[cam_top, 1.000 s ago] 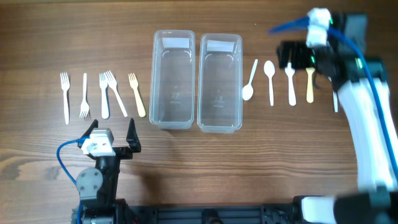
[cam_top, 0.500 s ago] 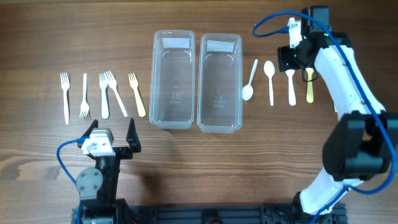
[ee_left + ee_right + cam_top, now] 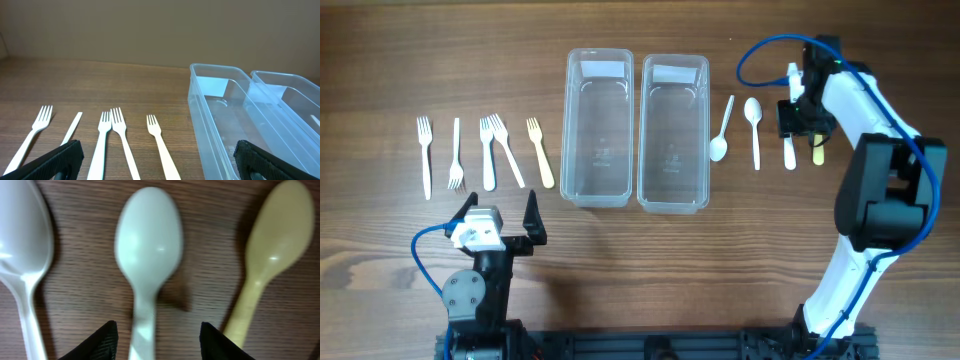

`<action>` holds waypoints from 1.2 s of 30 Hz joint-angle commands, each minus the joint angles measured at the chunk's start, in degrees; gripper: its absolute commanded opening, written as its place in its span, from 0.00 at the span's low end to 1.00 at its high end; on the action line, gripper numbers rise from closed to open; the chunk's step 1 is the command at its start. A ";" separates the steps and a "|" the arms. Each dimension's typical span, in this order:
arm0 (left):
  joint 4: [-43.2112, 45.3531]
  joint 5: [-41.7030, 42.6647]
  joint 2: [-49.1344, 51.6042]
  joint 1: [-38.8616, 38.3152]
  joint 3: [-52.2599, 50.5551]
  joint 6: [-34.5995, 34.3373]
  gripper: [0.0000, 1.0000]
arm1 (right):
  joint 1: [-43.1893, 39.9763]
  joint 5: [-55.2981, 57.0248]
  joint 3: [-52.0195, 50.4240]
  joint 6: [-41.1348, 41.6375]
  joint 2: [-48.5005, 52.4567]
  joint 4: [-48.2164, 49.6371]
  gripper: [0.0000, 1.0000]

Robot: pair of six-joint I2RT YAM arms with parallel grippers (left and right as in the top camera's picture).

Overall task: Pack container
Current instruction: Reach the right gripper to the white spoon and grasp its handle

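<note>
Fingers [image 3: 107, 340] of the right tool [image 3: 159, 342] stand released astride the white spoon [image 3: 147, 240], whose handle runs lengthwise between them on the worktop [image 3: 205, 240], right of the containers [image 3: 672, 150]; contact apparently not yet made. Across the worktop the left tool [image 3: 501, 210], also released, sits farther off.

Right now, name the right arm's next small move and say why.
Probably lower and close on the handle of the middle white plastic spoon: the right claw is open, its fingertips straddle that handle, and the spoon lies flat on the wooden table, not yet gripped.
</note>
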 commanded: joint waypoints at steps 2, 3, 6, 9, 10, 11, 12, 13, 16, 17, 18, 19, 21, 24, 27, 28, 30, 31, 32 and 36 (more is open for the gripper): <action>0.13 0.90 -0.35 -0.42 -0.37 1.09 1.00 | -1.92 -6.56 -0.90 -2.23 1.38 1.16 0.53; 0.13 0.90 -0.35 -0.42 -0.37 1.09 1.00 | -1.90 -6.56 -1.38 -2.32 1.38 1.64 0.53; 0.13 0.90 -0.35 -0.42 -0.37 1.09 1.00 | -1.90 -6.99 -2.73 -2.75 1.38 2.82 0.54; 0.13 0.90 -0.35 -0.42 -0.37 1.09 1.00 | -1.84 -7.48 -4.02 -2.75 1.38 4.02 0.54; 0.13 0.90 -0.35 -0.42 -0.37 1.09 1.00 | -1.79 -7.48 -4.02 -2.73 1.38 4.07 0.54; 0.13 0.90 -0.35 -0.42 -0.37 1.09 1.00 | -1.60 -7.45 -4.02 -2.73 1.38 4.15 0.55; 0.13 0.90 -0.35 -0.42 -0.37 1.09 1.00 | -1.49 -7.43 -4.02 -2.75 1.38 4.15 0.55; 0.13 0.90 -0.35 -0.42 -0.37 1.09 1.00 | -1.44 -7.45 -4.02 -2.75 1.38 4.11 0.54; 0.13 0.90 -0.35 -0.42 -0.37 1.09 1.00 | -1.22 -7.48 -4.61 -2.75 1.40 4.28 0.39; 0.13 0.90 -0.35 -0.42 -0.37 1.09 1.00 | -1.20 -7.48 -4.85 -2.73 1.40 4.46 0.36; 0.13 0.90 -0.35 -0.42 -0.37 1.09 1.00 | -1.20 -7.48 -5.40 -2.73 1.42 5.03 0.34; 0.13 0.90 -0.35 -0.42 -0.37 1.09 1.00 | -1.18 -7.48 -5.99 -2.67 1.42 5.62 0.33; 0.13 0.90 -0.35 -0.42 -0.37 1.09 1.00 | -1.14 -7.48 -7.43 -2.64 1.42 6.82 0.22; 0.13 0.90 -0.35 -0.42 -0.37 1.09 1.00 | -1.14 -8.31 -8.52 -1.60 1.42 7.76 0.04; 0.13 0.90 -0.35 -0.42 -0.37 1.09 1.00 | -0.90 -8.94 -8.39 -1.64 1.22 7.80 0.04; 0.13 0.90 -0.35 -0.42 -0.37 1.09 1.00 | -0.68 -8.94 -8.31 -1.60 1.11 7.74 0.04; 0.13 0.90 -0.35 -0.42 -0.37 1.09 1.00 | -0.09 -8.92 -7.69 -1.22 0.33 7.37 0.04; 0.13 0.90 -0.35 -0.42 -0.37 1.09 1.00 | 0.24 -8.92 -7.17 -1.14 -0.22 6.93 0.04; 0.13 0.90 -0.35 -0.42 -0.37 1.09 1.00 | 0.55 -8.92 -6.49 -1.14 -0.96 6.40 0.04; 0.13 0.90 -0.35 -0.42 -0.37 1.09 1.00 | 2.49 -8.94 -2.36 0.22 -6.34 3.43 0.04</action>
